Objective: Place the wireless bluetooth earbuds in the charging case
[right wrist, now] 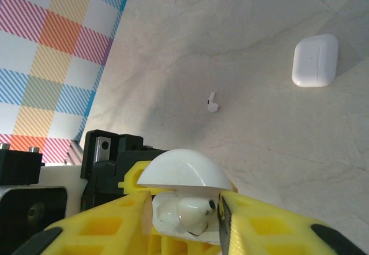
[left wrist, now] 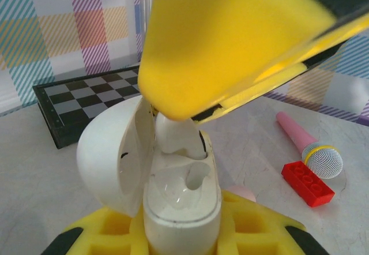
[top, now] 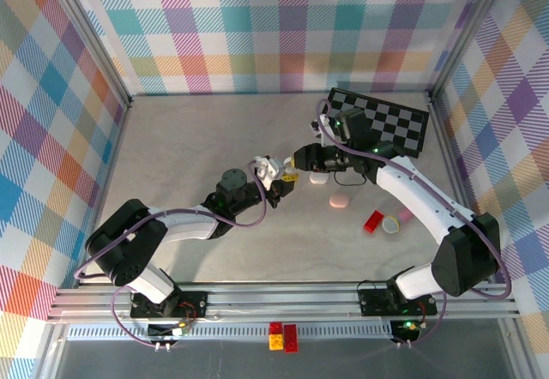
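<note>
My left gripper [top: 275, 176] is clamped on the case [left wrist: 181, 191], its lid swung open. My right gripper [right wrist: 187, 220] sits over it, jaws slightly parted either side of an earbud [right wrist: 193, 213] resting in the case's socket. Farther out on the table [right wrist: 230, 36] lie a second earbud [right wrist: 212, 102] and a closed case [right wrist: 315, 60], well apart.

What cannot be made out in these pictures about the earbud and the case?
- How deep the earbud sits in the case: in the left wrist view, a blurred finger of the right pincer covers it.
- Base of the case: in the left wrist view, it is cut off by the lower edge.
- Loose earbud: in the right wrist view, it is too small for details.
- Inside of the case: in the top view, it is too small.
</note>
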You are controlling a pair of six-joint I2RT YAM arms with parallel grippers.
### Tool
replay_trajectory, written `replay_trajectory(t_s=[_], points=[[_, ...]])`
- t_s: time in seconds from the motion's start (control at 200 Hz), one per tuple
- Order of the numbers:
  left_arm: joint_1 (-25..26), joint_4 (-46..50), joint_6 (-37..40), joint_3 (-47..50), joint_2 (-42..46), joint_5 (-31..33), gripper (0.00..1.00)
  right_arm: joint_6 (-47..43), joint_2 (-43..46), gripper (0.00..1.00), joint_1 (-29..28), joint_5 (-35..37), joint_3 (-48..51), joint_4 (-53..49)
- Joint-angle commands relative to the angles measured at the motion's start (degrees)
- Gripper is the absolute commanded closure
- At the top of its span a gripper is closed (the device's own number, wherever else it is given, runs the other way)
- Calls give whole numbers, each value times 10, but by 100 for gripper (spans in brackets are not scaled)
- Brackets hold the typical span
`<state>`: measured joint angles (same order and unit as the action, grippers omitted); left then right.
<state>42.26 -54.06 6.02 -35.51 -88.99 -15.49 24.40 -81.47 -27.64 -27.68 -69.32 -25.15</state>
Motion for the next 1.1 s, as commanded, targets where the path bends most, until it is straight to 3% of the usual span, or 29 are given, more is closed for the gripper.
replay_trajectory(t_s=[0.0,0.265,0.52,0.85,1.0,1.095], points=[[4,-43,-7,-10,28,4,100,-2,22,60,4,21,8,3],[-22,-49,-7,26,47,34,100,-11,46,50,4,4,30,35],[-151,-67,-65,66,81,9,100,4,10,49,-17,11,36,70],[-266,-5,-87,55,163,5,100,-12,-163,48,-117,98,-61,58],[-303,90,-123,42,239,11,100,-23,-262,49,-156,126,-131,43],[-313,179,-124,18,290,12,100,-21,-321,54,-168,117,-174,45]])
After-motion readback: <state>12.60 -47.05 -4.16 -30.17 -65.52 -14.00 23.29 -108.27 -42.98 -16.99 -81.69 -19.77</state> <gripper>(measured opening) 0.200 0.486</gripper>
